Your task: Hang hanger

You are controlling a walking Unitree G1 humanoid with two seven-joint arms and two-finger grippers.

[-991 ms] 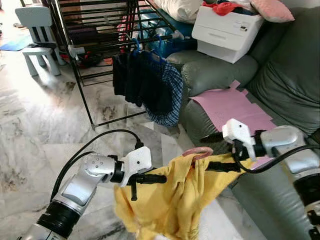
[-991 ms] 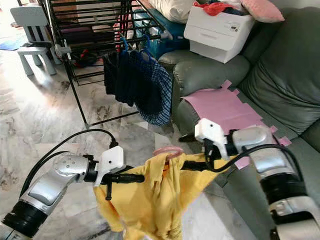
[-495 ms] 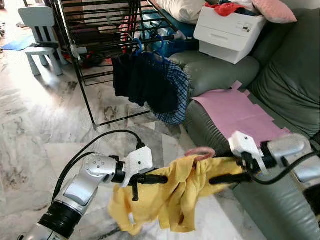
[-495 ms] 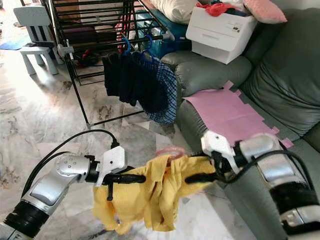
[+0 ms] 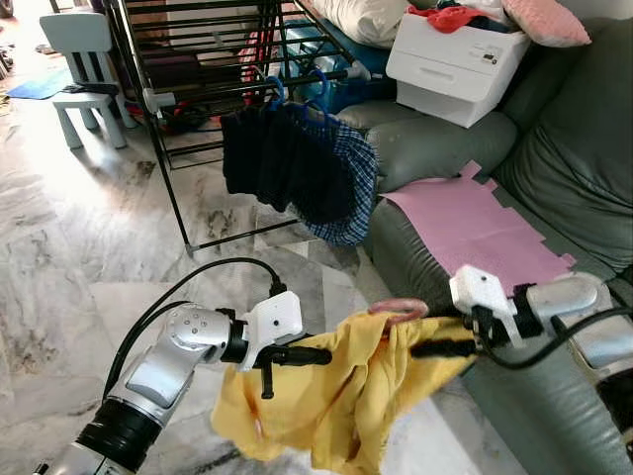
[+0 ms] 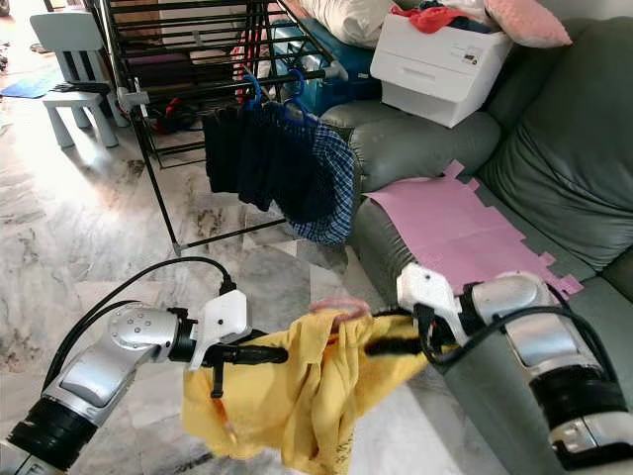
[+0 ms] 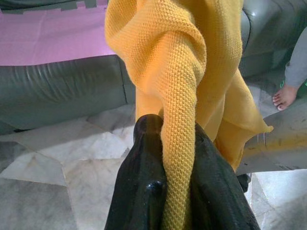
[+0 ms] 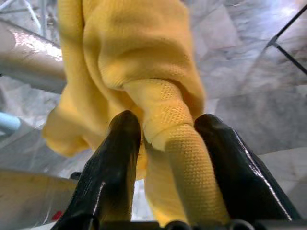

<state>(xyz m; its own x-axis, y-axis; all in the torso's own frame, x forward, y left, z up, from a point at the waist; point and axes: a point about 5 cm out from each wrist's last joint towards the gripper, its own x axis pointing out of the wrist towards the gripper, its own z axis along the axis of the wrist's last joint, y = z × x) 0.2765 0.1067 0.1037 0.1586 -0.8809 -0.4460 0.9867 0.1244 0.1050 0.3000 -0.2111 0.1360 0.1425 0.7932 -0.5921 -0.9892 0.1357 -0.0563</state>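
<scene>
A yellow knit garment hangs on a pink hanger, whose hook sticks up at its top. I hold it over the marble floor between both arms. My left gripper is shut on the garment's left shoulder, the knit pinched between its fingers. My right gripper is partly open around the right shoulder, with a fold of yellow cloth between its fingers. The black drying rack stands ahead at the back left, with dark clothes on blue hangers on its rail.
A grey-green sofa runs along the right, with a pink sheet on its seat and a white box on the armrest. A small pale chair stands at the far left. A person's bare foot shows in the left wrist view.
The garment has swung and now hangs lower and bunched between the grippers. The right gripper has moved slightly down. The camera has shifted a little.
</scene>
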